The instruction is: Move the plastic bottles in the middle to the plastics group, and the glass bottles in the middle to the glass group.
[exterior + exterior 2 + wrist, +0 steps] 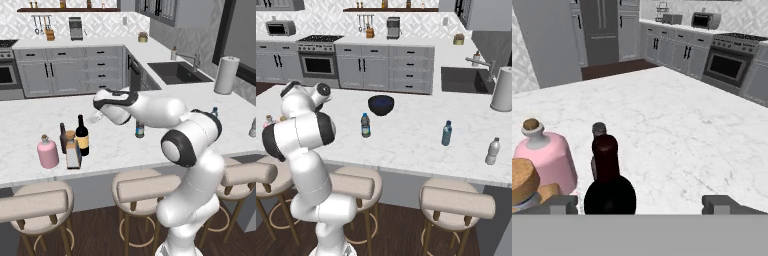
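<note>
Four glass bottles stand grouped at the counter's (150, 145) left: pink bottle (48, 152), brown bottle (63, 136), wine bottle (82, 135), corked pale bottle (73, 150). Three plastic bottles: one mid-counter (365, 125), two far right (446, 133) (492, 150). The gripper (641, 204), fingers apart, hovers empty beside the wine bottle.

No legible text; wine bottle (82, 136) label blurred, unreadable.

The table (677, 130) is showing polished white marble, faintly grey-veined. The wine bottle (609, 187) is gleaming dark and glossy, like glass; the pink bottle (547, 157) is looking smooth (stopper rough, like cork). The stools (142, 187) are showing matt padded seats.
</note>
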Tool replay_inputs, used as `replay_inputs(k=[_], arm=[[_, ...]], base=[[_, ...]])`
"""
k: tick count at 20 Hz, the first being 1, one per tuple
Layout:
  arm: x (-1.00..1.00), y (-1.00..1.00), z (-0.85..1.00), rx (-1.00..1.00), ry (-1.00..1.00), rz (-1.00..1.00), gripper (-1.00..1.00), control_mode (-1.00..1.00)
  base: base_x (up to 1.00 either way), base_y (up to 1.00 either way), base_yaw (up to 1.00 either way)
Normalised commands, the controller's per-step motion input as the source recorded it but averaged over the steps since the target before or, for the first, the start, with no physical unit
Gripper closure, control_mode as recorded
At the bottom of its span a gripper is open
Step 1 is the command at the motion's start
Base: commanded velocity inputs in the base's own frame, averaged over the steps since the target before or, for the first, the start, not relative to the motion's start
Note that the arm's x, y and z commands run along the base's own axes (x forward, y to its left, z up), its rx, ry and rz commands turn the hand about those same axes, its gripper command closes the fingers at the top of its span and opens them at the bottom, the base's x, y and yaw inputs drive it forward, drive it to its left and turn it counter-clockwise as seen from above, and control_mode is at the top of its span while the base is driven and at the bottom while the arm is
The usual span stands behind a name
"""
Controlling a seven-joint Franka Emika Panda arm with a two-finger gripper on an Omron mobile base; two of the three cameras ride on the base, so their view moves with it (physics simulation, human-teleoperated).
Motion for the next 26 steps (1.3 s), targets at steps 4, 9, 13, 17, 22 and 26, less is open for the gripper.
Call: replay_inputs(k=[4, 9, 13, 17, 22, 26], arm=[[-0.03, -0.71, 0.12, 0.00, 0.03, -0.29, -1.00, -1.00], [0.00, -0.61, 0.12, -0.03, 0.05, -0.39, -1.00, -1.00], [0.00, -0.65, 0.06, -0.03, 0.05, -0.42, -1.00, -1.00], [0.00, -0.62, 0.21, -0.01, 0.09, -0.40, -1.00, -1.00], [-0.03, -0.61, 0.32, 0.00, 0.13, -0.37, -1.00, -1.00], [-0.01, -0.45, 0.41, 0.00, 0.10, -0.29, -1.00, -1.00]], base=[[0.00, 0.00, 0.00], [0.00, 0.00, 0.00], [0.00, 0.00, 0.00], [0.00, 0.00, 0.00], [0.00, 0.00, 0.00], [0.00, 0.00, 0.00]])
